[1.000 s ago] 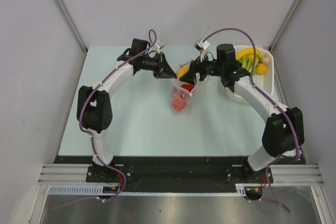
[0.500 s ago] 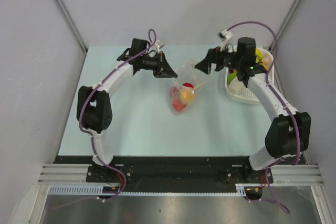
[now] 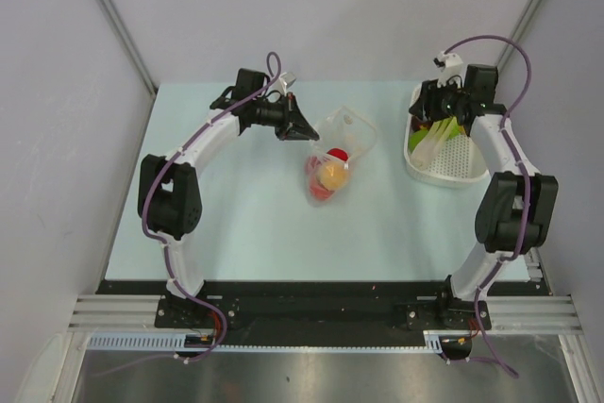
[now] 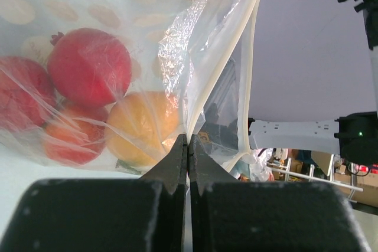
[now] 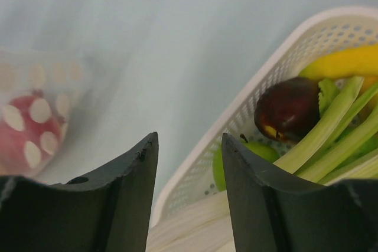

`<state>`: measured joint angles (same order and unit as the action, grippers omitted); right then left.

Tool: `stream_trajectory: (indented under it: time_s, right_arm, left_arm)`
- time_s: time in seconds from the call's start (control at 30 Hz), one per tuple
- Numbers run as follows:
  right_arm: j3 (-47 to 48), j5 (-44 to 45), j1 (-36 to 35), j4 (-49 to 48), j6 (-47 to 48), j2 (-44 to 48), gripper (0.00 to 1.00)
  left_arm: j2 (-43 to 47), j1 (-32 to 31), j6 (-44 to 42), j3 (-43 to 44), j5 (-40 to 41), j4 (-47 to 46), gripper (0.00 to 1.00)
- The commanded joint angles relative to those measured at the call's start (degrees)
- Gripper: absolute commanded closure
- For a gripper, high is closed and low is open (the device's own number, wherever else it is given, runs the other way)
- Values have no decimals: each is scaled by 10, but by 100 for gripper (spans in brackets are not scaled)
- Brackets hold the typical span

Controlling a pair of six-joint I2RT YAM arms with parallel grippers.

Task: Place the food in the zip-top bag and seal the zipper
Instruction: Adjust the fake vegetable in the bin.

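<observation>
The left hand (image 4: 188, 146) has its fingers pressed together on the mouth edge of the clear, crinkly zip-top bag printed with white dots (image 3: 338, 143). It pinches the film just beside the thin whitish press-strip zipper (image 4: 251, 45) and holds that edge off the pale bench (image 3: 236, 214). The bag lies mid-bench, its long axis running from the raised mouth on the far side to the closed bottom on the near side. Glossy red round toy fruits (image 4: 88, 66) and one orange round toy fruit (image 4: 142, 125) rest at the bottom.

The right hand (image 5: 189, 140) is spread, with nothing between its fingers. It hangs over the left part of the white perforated plastic basket (image 3: 444, 175), well apart from the bag, which lies to its left. A dark red round fruit (image 5: 286, 110) and a green round fruit (image 5: 260, 150) lie in the basket, ahead and to the right of the finger gap.

The right arm is judged nearer the remaining food, while the left is committed to the bag. The next pick calls for a shift rightward and down.
</observation>
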<state>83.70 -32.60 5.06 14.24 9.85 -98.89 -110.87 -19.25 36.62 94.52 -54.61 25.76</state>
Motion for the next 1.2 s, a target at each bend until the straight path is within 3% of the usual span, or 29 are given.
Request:
stream_trajectory:
  time_s: [0.0, 0.3, 0.5, 0.7, 0.83, 0.9, 1.0, 1.13, 1.17]
  right_arm:
    - [66, 70, -14, 131, 139, -50, 50]
    - [44, 162, -15, 270, 306, -48, 51]
    - [37, 227, 40, 323, 383, -42, 50]
    - [88, 201, 57, 337, 378, -51, 37]
    - [122, 167, 52, 339, 332, -64, 20]
    - [126, 145, 51, 335, 294, -73, 20]
    - [125, 116, 50, 317, 249, -78, 23]
    - [125, 98, 41, 325, 233, -85, 47]
    - [123, 107, 36, 334, 239, -86, 49]
  left_arm:
    - [17, 4, -19, 24, -3, 0, 100]
    - [21, 9, -23, 20, -4, 4, 100]
    - [19, 9, -26, 20, -7, 9, 100]
    - [11, 9, -24, 24, -8, 9, 100]
    - [9, 9, -27, 29, -6, 12, 100]
    - [11, 9, -28, 30, -4, 17, 100]
    - [12, 9, -31, 29, -3, 19, 100]
    - [14, 9, -37, 29, -2, 23, 100]
    - [14, 10, -37, 30, -3, 25, 100]
